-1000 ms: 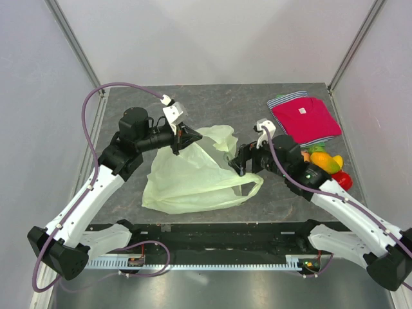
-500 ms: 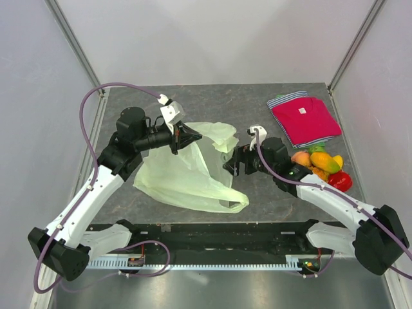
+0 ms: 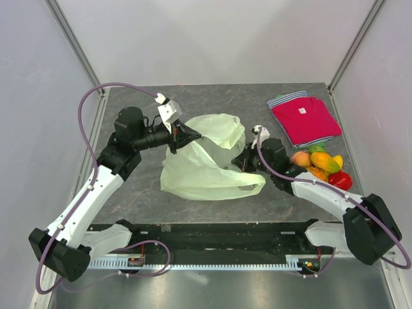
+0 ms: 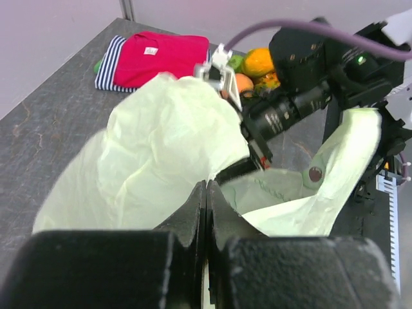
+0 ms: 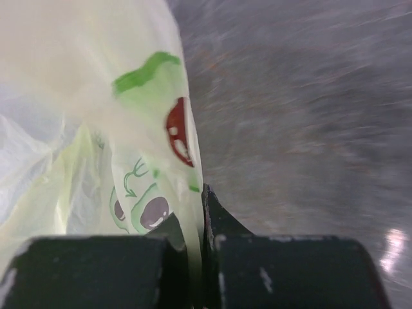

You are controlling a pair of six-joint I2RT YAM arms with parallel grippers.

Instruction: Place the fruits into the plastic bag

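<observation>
The pale-green plastic bag (image 3: 206,168) hangs stretched between both grippers over the middle of the table. My left gripper (image 3: 194,136) is shut on its upper left edge; in the left wrist view the jaws (image 4: 207,188) meet with the bag (image 4: 161,141) bulging beyond them. My right gripper (image 3: 242,159) is shut on the bag's right edge, and the right wrist view shows printed film (image 5: 148,129) pinched at its tips (image 5: 201,196). The fruits (image 3: 320,165) lie in a pile at the right, outside the bag: a peach, an orange pineapple, a yellow piece and a red piece (image 3: 341,181).
A folded red shirt (image 3: 304,118) on striped cloth lies at the back right, just behind the fruits. Grey walls close the table on three sides. The right forearm (image 3: 322,193) runs close past the fruit pile.
The right gripper has gone from open to shut on the bag's right edge. The bag has shifted right and gathered up between the two grippers. The left gripper has held its grip.
</observation>
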